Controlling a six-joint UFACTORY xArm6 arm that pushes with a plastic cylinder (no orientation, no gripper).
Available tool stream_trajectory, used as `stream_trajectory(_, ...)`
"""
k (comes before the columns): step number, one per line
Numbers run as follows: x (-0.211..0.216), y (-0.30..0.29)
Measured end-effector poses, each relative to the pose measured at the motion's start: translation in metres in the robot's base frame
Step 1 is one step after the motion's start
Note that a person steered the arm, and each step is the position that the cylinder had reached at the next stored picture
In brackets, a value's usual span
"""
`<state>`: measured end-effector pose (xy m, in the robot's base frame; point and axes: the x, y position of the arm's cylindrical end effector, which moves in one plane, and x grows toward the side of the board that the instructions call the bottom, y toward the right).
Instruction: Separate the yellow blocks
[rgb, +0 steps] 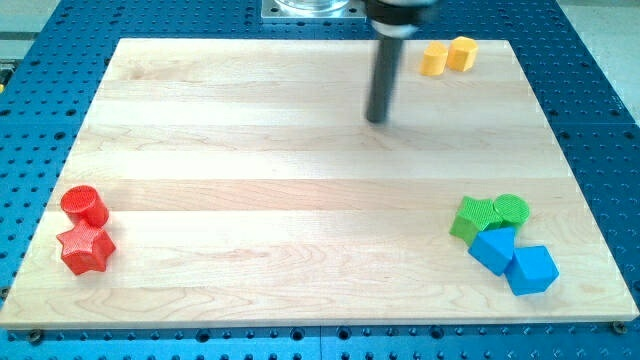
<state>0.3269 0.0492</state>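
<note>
Yellow blocks (447, 56) touch, paired along the view's left-right axis.

Red cylinder (84, 205) touching red star (85, 250), view's lower left. Lower right cluster (all touching, apparently): green star (473, 218), green cylinder (511, 209), two blue blocks (494, 249) (531, 270).

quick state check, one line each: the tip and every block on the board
my tip: on the board, apart from all blocks, left of and below the yellow pair
yellow blocks: touching, top right
red cylinder, red star: touching, bottom left
green blocks, blue blocks: clustered together, bottom right
</note>
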Motion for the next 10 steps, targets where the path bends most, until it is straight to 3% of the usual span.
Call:
stream_trajectory(1,-0.103,0.0)
stream_trajectory(2,-0.134,0.041)
stream_trajectory(5,-0.134,0.222)
stream_trajectory(6,-0.129,0.21)
stream_trajectory(7,-0.117,0.158)
stream_trajectory(9,-0.097,0.21)
stream_trajectory(10,-0.052,0.136)
